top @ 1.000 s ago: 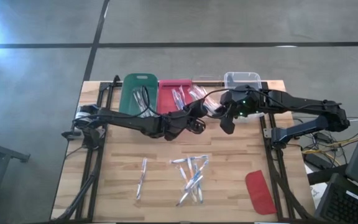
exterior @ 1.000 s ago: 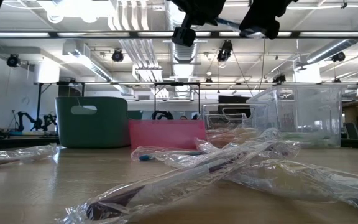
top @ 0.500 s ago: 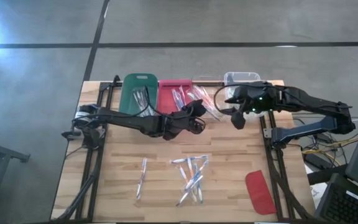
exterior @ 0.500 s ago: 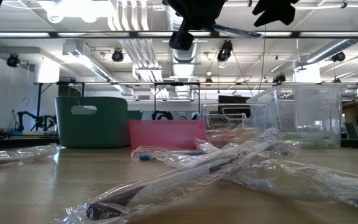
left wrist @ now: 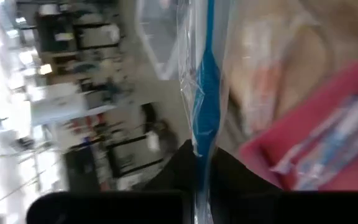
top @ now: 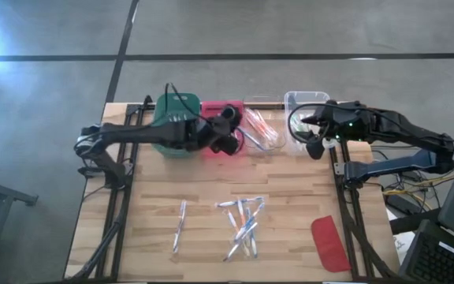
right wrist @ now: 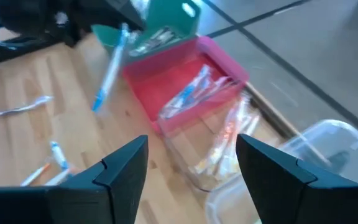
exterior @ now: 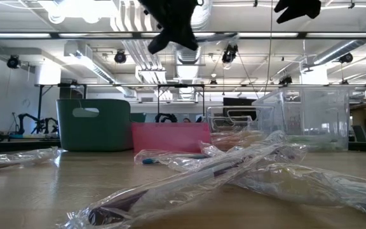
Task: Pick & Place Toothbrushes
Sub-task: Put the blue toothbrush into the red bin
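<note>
The left gripper (top: pixel 232 139), clamped on a blue toothbrush (left wrist: pixel 207 87), apparently hovers above the red bin (top: pixel 211 110), needing release; right gripper (right wrist: pixel 191 163) gapes empty.

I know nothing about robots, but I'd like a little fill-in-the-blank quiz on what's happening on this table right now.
1. The left gripper is shut on a wrapped toothbrush with a ____ handle.
2. The right gripper holds nothing; its fingers stand ____.
3. Between the green bin and the clear bins stands a ____ bin.
4. The flat red lid lies near the table's front ____ corner in the high view.

Missing words: blue; open; pink; right
</note>
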Controlling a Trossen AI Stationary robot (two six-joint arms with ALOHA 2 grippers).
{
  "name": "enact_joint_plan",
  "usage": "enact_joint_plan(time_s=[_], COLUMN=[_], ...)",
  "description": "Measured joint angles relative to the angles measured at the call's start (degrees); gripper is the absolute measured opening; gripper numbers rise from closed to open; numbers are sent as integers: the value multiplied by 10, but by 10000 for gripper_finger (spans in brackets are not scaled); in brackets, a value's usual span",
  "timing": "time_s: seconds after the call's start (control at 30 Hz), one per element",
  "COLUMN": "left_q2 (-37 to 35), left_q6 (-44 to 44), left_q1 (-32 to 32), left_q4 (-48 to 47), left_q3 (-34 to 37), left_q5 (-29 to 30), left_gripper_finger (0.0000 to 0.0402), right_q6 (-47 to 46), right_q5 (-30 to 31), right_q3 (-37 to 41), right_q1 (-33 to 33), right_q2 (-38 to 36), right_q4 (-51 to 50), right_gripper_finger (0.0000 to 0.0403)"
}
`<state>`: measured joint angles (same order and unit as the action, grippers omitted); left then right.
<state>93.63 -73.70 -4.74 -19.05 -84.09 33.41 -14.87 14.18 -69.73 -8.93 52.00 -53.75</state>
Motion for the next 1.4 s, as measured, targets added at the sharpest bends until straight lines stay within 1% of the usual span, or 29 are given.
enact_joint_plan(time_s=[0.1,0.2,0.27,0.3,0.37,0.43,0.5,0.63,0.83,1.1,1.2,1.4], left_q2=[-15,-18,-17,-16,-16,-15,-15,-3,39,90,105,129], left_q6=[35,78,72,64,58,55,28,-42,-63,-74,-79,-102], left_q1=[-32,-65,-88,-98,-119,-140,-159,-193,-219,-225,-228,-233], left_q4=[-66,-183,-262,-285,-304,-303,-305,-304,-299,-286,-276,-262], left_q3=[-5,-27,-42,-47,-51,-49,-44,-40,-42,-42,-41,-41], left_q5=[-72,-107,-136,-158,-218,-277,-307,-309,-310,-309,-309,-309], left_gripper_finger=[20,20,20,20,20,20,20,20,20,21,21,21], right_q6=[3,3,4,6,13,19,20,20,18,18,19,20], right_q5=[19,25,25,26,29,42,49,54,54,54,54,54], right_q3=[0,0,0,0,0,0,0,1,1,1,1,1], right_q1=[-2,-3,-3,-3,-4,-6,-8,-13,-15,-15,-15,-15], right_q2=[-8,-15,-17,-17,-18,-17,-16,-16,-17,-16,-16,-17], right_q4=[-7,-10,-12,-12,-11,-10,-9,-9,-8,-7,-7,-8], right_gripper_finger=[228,219,215,213,211,210,211,218,230,240,238,219])
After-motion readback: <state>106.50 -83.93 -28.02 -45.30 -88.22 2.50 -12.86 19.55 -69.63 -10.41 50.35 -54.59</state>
